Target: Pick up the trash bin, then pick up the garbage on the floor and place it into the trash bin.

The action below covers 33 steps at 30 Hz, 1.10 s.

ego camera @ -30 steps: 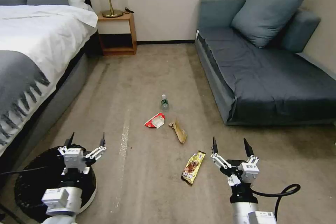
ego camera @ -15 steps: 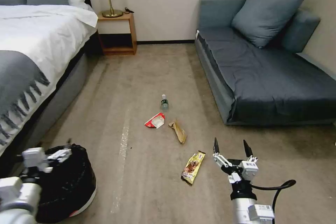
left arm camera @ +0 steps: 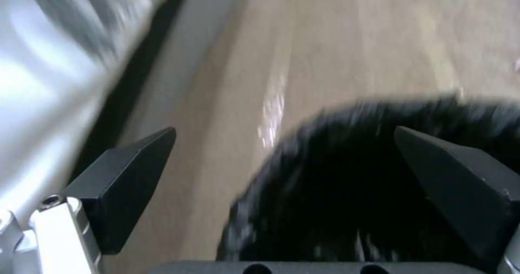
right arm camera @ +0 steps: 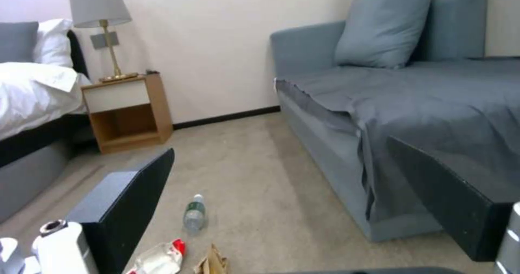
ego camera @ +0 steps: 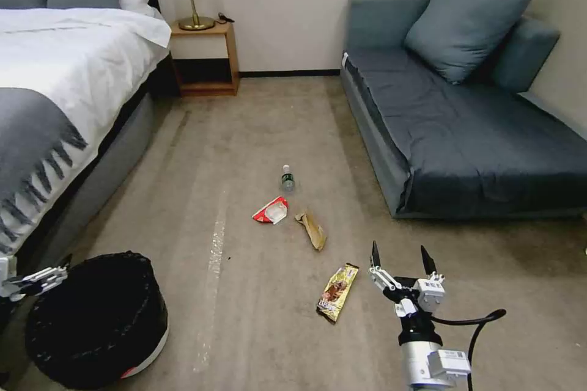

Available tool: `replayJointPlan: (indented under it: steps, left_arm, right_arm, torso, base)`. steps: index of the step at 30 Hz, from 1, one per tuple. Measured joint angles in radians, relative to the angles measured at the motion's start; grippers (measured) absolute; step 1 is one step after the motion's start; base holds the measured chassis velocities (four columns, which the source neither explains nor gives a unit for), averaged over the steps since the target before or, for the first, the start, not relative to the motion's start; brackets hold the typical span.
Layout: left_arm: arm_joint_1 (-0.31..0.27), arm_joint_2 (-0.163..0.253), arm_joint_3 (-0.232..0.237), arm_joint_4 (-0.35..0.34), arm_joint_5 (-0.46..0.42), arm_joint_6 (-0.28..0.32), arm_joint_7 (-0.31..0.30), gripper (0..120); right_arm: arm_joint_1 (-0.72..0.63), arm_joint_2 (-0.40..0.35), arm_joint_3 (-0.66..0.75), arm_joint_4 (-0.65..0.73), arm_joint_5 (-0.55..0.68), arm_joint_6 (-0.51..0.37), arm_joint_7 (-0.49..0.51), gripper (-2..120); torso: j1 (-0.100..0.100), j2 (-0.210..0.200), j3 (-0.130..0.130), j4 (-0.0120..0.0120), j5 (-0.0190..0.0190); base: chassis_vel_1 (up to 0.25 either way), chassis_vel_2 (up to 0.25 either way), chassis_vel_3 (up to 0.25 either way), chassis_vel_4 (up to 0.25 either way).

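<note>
The black trash bin [ego camera: 98, 317], lined with a black bag, stands on the carpet at the lower left. My left gripper [ego camera: 46, 274] hovers open at its left rim, next to the bed. In the left wrist view the left gripper [left arm camera: 287, 164] shows the blurred trash bin [left arm camera: 352, 192] under one finger. The garbage lies mid-floor: a clear bottle [ego camera: 287, 178], a red-and-white carton [ego camera: 271, 211], a brown paper bag [ego camera: 312, 229] and a gold snack wrapper [ego camera: 337, 292]. My right gripper [ego camera: 399, 255] is open and empty, just right of the wrapper. The right wrist view shows the bottle [right arm camera: 194, 217] and the carton [right arm camera: 160, 258] ahead.
A bed [ego camera: 55, 91] with a grey throw runs along the left. A blue-grey sofa [ego camera: 477, 134] lines the right. A wooden nightstand [ego camera: 205, 58] with a lamp stands against the far wall. Carpet runs between bed and sofa.
My left arm has swung from above the bin out to its left edge, uncovering the bin. The right gripper has sunk slightly. The litter has not moved.
</note>
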Motion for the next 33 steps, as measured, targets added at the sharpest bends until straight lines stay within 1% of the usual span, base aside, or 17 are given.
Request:
replayJointPlan:
  steps: [2,4,5,12,14,16,19,21,22,24,25,26,27,28,31,32,33]
  left_arm:
    - [-0.008,0.009,0.01,0.033,0.01,0.041,0.038,100]
    - [-0.02,0.01,0.022,0.058,0.023,0.057,0.06,100]
    - [-0.02,0.01,0.022,0.058,0.023,0.057,0.06,100]
    - [-0.063,0.008,0.036,0.125,0.033,0.084,0.08,100]
    - [-0.079,0.02,0.055,0.158,0.034,0.089,0.086,100]
    - [-0.087,0.023,0.064,0.17,0.035,0.093,0.088,100]
    - [-0.135,0.034,0.101,0.218,0.044,0.106,0.096,98]
    - [-0.145,0.037,0.11,0.228,0.046,0.109,0.097,97]
    - [-0.154,0.041,0.119,0.237,0.05,0.113,0.099,95]
    - [-0.163,0.047,0.132,0.245,0.054,0.117,0.104,86]
    - [-0.163,0.047,0.132,0.245,0.054,0.117,0.104,86]
    - [-0.166,0.049,0.136,0.247,0.056,0.119,0.105,83]
    - [-0.171,0.05,0.143,0.25,0.058,0.121,0.107,77]
    - [-0.171,0.05,0.143,0.25,0.058,0.121,0.107,77]
    - [-0.184,0.049,0.156,0.259,0.065,0.122,0.108,62]
    - [-0.184,0.049,0.156,0.259,0.065,0.122,0.108,62]
    - [-0.186,0.048,0.158,0.26,0.066,0.122,0.107,56]
  right_arm:
    - [0.0,0.001,0.001,0.0,0.0,-0.001,0.001,100]
    - [0.0,0.003,0.003,0.0,0.001,-0.002,0.002,100]
    - [0.0,0.003,0.003,0.0,0.001,-0.002,0.002,100]
    - [-0.007,0.009,0.0,-0.002,-0.001,-0.002,0.005,100]
    - [-0.008,0.011,-0.001,-0.002,-0.003,-0.002,0.007,100]
    - [-0.009,0.012,-0.001,-0.002,-0.004,-0.002,0.007,100]
    - [-0.01,0.014,-0.001,0.002,-0.005,-0.003,0.009,100]
    - [-0.01,0.015,-0.001,0.003,-0.005,-0.004,0.01,100]
    - [-0.011,0.015,0.001,0.004,-0.005,-0.004,0.012,100]
    - [-0.011,0.016,0.005,0.004,-0.003,-0.004,0.014,100]
    - [-0.011,0.016,0.005,0.004,-0.003,-0.004,0.014,100]
    - [-0.011,0.016,0.005,0.004,-0.003,-0.005,0.015,100]
    - [-0.011,0.017,0.005,0.004,-0.002,-0.005,0.015,100]
    - [-0.011,0.017,0.005,0.004,-0.002,-0.005,0.015,100]
    - [-0.01,0.022,0.004,0.004,-0.003,-0.006,0.016,100]
    - [-0.01,0.022,0.004,0.004,-0.003,-0.006,0.016,100]
    - [-0.01,0.022,0.004,0.004,-0.003,-0.006,0.016,100]
  torso:
    - [0.0,0.0,0.0,0.0,0.0]
    - [0.0,0.0,0.0,0.0001,0.0]
    - [0.0,0.0,0.0,0.0001,0.0]
    - [0.0,0.0,0.0,0.0001,0.0001]
    - [0.0,0.0,0.0,0.0002,0.0001]
    - [0.0,0.0,0.0,0.0002,0.0001]
    - [0.0,0.0,0.0,0.0,0.0001]
    - [0.0,0.0,0.0,-0.0002,0.0]
    - [0.0,0.0,0.0,-0.0001,0.0001]
    - [0.0,0.0,0.0,0.0,0.0001]
    - [0.0,0.0,0.0,0.0,0.0001]
    - [0.0,0.0,0.0,0.0,0.0001]
    - [0.0,0.0,0.0,0.0,0.0002]
    - [0.0,0.0,0.0,0.0,0.0002]
    - [0.0,0.0,0.0,0.0002,0.0007]
    - [0.0,0.0,0.0,0.0002,0.0007]
    - [0.0,0.0,0.0,0.0004,0.0007]
  base:
    - [0.0,0.0,0.0,0.0]
    - [0.0,0.0,0.0,0.0]
    - [0.0,0.0,0.0,0.0]
    - [0.0,0.0,0.0,0.0]
    - [0.0,0.0,0.0,0.0]
    - [0.0,0.0,0.0,0.0]
    - [0.0,0.0,0.0,0.0]
    - [0.0,0.0,0.0,0.0]
    - [0.0,0.0,0.0,0.0]
    - [0.0,0.0,0.0,0.0]
    - [0.0,0.0,0.0,0.0]
    - [0.0,0.0,0.0,0.0]
    - [0.0,0.0,0.0,0.0]
    - [0.0,0.0,0.0,0.0]
    - [0.0,0.0,0.0,0.0]
    - [0.0,0.0,0.0,0.0]
    - [0.0,0.0,0.0,0.0]
